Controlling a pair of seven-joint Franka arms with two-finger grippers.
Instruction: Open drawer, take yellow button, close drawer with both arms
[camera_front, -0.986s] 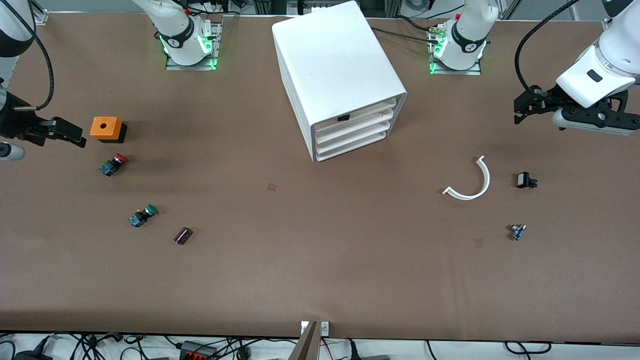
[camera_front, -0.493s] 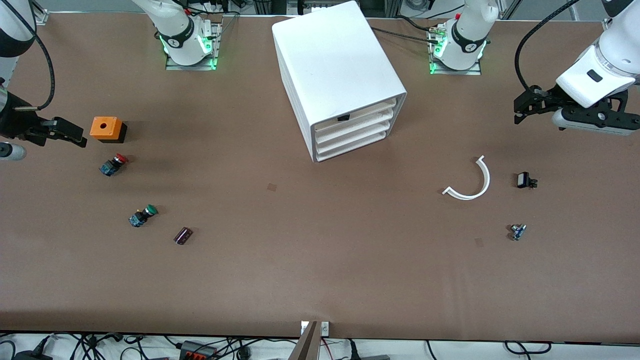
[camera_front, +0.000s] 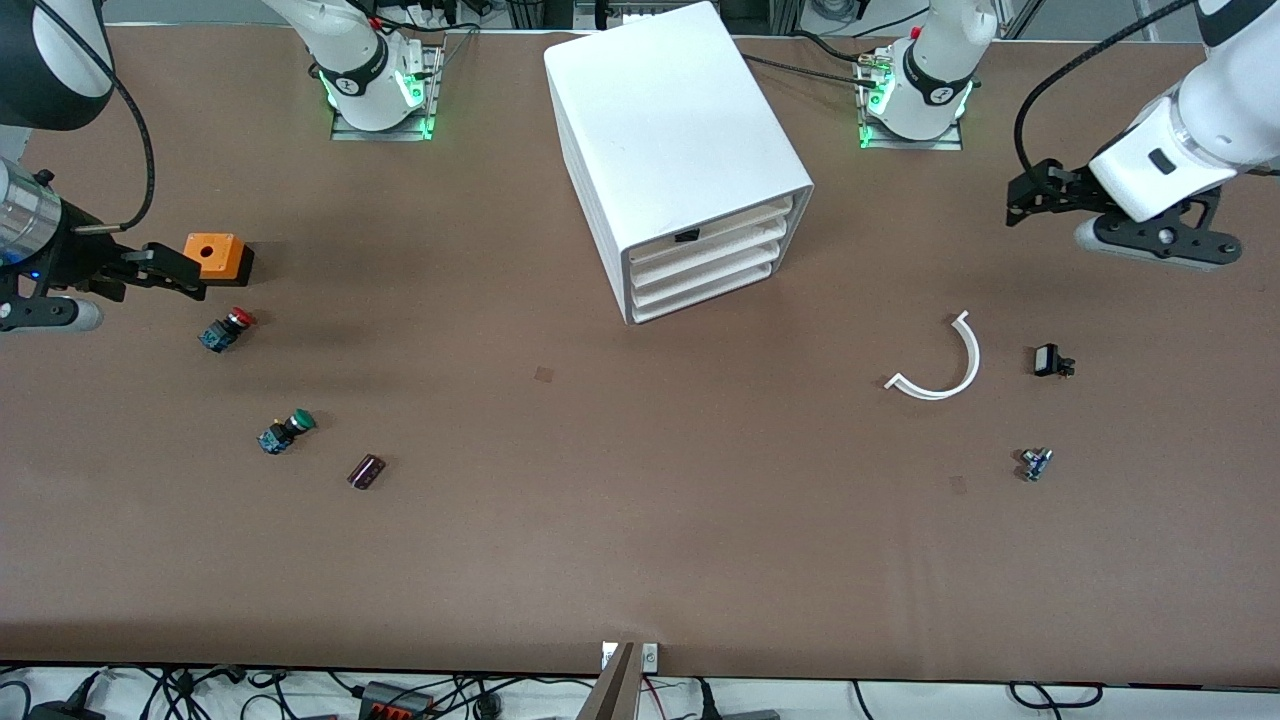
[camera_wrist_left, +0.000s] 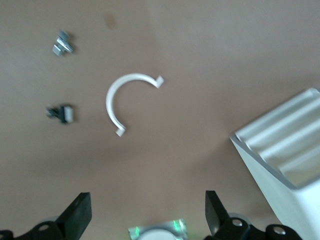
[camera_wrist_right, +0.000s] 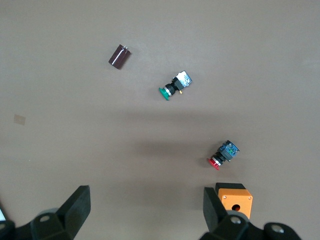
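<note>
Right now both end effectors hang spread w/ nothing in them. Left end effector (camera_front: 1018, 188) is over bare brown tabletop (camera_front: 640, 520) at left arm's end, w/ curved white plastic strip (camera_front: 940, 362) and small black clip (camera_front: 1050, 360) lying below it, nearer the camera. Right end effector (camera_front: 170, 272) is up beside orange square box (camera_front: 212, 256), red-capped push-button (camera_front: 227, 329) just past its tips. Big white boxy cabinet (camera_front: 670, 140) sits between the arms, topmost white plastic drawer (camera_front: 712, 226) shut. Orange-yellow button isn't visible.
</note>
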